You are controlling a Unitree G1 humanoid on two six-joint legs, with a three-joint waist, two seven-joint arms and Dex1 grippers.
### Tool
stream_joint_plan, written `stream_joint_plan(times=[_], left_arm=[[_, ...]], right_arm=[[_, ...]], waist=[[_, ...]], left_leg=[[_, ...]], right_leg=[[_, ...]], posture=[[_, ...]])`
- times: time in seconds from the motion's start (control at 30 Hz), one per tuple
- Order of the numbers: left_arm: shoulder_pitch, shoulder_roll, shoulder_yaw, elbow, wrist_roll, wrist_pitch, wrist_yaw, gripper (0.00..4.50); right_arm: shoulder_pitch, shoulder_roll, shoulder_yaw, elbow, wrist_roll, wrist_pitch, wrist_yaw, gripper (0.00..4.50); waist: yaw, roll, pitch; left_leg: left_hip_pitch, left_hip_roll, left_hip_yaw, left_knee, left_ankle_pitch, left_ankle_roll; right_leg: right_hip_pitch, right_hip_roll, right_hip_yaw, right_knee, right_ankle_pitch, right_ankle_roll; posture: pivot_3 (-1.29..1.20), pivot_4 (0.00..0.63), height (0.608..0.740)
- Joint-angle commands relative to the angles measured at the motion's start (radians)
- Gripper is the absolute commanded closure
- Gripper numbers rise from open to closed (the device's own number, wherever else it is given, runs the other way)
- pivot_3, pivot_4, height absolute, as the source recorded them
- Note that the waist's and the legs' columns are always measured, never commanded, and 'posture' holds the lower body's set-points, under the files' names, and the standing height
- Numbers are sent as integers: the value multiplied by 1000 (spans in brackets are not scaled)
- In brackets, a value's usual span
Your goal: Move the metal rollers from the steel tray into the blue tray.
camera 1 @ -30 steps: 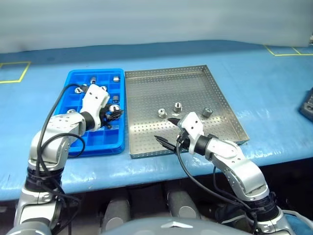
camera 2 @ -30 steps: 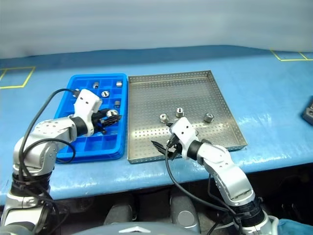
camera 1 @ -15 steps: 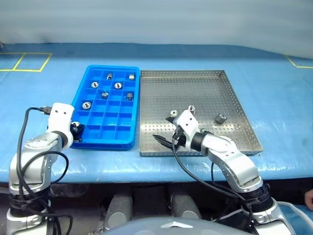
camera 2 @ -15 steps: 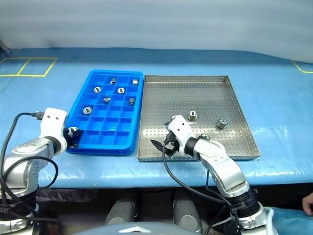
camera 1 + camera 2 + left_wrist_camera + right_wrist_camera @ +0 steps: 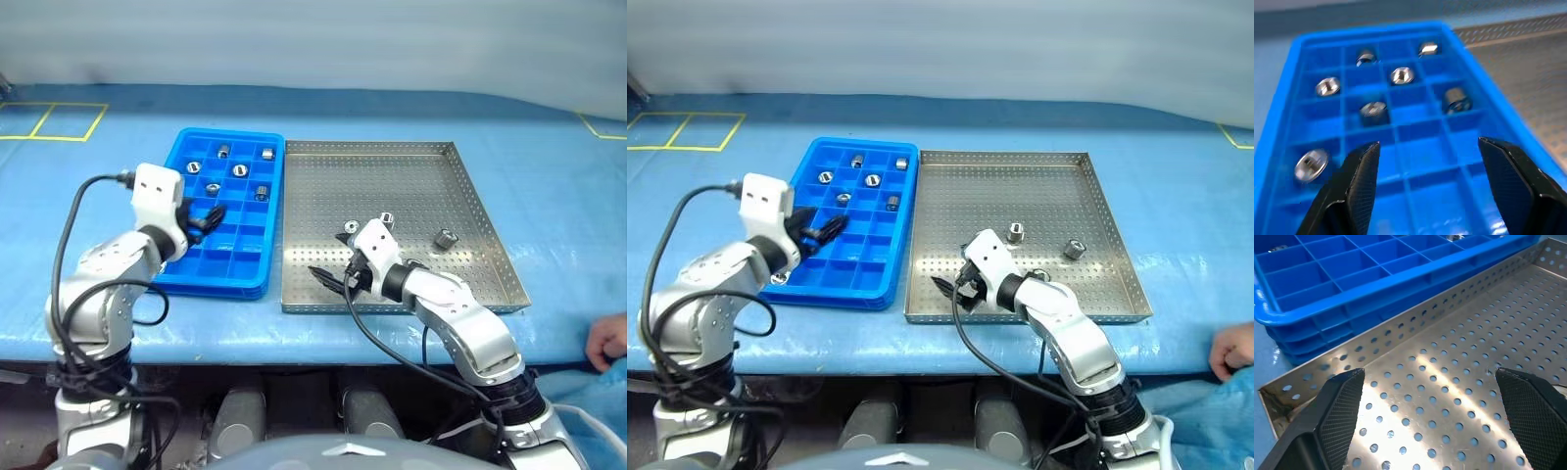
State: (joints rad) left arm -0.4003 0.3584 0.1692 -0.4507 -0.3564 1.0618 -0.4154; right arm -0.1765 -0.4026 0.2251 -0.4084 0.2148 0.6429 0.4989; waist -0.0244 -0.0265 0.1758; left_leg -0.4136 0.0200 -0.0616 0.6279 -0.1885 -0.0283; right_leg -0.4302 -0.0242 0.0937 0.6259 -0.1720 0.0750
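Since half a second ago, left gripper (image 5: 208, 217) has swung from beside the blue tray's (image 5: 174, 278) near-left corner to over its compartments, fingers apart and empty. Six metal rollers (image 5: 1402, 75) occupy far compartments; three remain mid-steel tray (image 5: 411, 163). Right gripper (image 5: 328, 279), fingers spread wide, hovers at that tray's near-left corner.

Bare steel tray (image 5: 392, 181) floor lies open beyond three metal rollers (image 5: 389, 219).
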Motion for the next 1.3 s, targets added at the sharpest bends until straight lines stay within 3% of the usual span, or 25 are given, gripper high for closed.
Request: stream_joint_plan(times=[0.03, 0.1, 0.33, 0.6, 0.83, 1.0, 1.1, 1.3], left_arm=[[-78, -25, -134, 99, -3, -95, -64, 1019], [-154, -52, -257, 246, 33, -162, -120, 1019], [-329, -144, -493, 656, 170, -357, -207, 1019], [-431, -247, -531, 1027, 305, -515, -147, 1019], [-410, -238, -494, 1028, 348, -517, -117, 1019], [-356, -196, -457, 927, 355, -483, -99, 1019], [-325, -172, -429, 856, 352, -456, -82, 1621], [-275, -145, -401, 768, 343, -414, -81, 3628]], right_arm=[[11, -3, -50, -50, -12, -1, -37, 0], [32, -6, -73, -71, -20, 7, -63, 0], [135, -20, -135, -181, -39, 43, -133, 0], [208, -3, -159, -251, -47, 61, -183, 0], [206, -4, -168, -250, -47, 68, -187, 0], [169, -2, -143, -213, -53, 62, -173, 0], [145, -2, -125, -192, -54, 57, -162, 0], [109, -3, -107, -160, -56, 45, -147, 0]], waist=[[-7, 0, 0], [-14, 0, 0], [-78, 0, 0], [-179, 0, 0], [-256, 0, 0], [-274, 1, 0], [-273, 1, 0], [-250, 1, 0]], left_leg=[[0, 0, 0, 0, 0, 0], [0, 0, 0, 0, 0, 0], [0, 0, 1, 0, -1, 1], [1, 0, 2, 1, -1, 2], [1, 0, 1, -1, -1, 2], [2, 0, 1, -1, -1, 2], [2, 0, 1, -1, -1, 2], [1, -1, 0, -2, -1, 2]], right_leg=[[0, 0, 0, 0, 0, 0], [0, 0, 0, 0, 0, 0], [0, 0, 2, 0, 0, 0], [0, 0, 3, 0, 0, 1], [0, 0, 3, 1, 0, 1], [0, 0, 3, 1, 0, 1], [0, 0, 3, 1, 0, 1], [0, 0, 3, 1, 0, 1]], posture=[[-24, 150, 740], [-79, 150, 740], [-216, 150, 740], [-296, 150, 740], [-272, 150, 740], [-224, 150, 740], [-197, 150, 740], [-165, 150, 740]])
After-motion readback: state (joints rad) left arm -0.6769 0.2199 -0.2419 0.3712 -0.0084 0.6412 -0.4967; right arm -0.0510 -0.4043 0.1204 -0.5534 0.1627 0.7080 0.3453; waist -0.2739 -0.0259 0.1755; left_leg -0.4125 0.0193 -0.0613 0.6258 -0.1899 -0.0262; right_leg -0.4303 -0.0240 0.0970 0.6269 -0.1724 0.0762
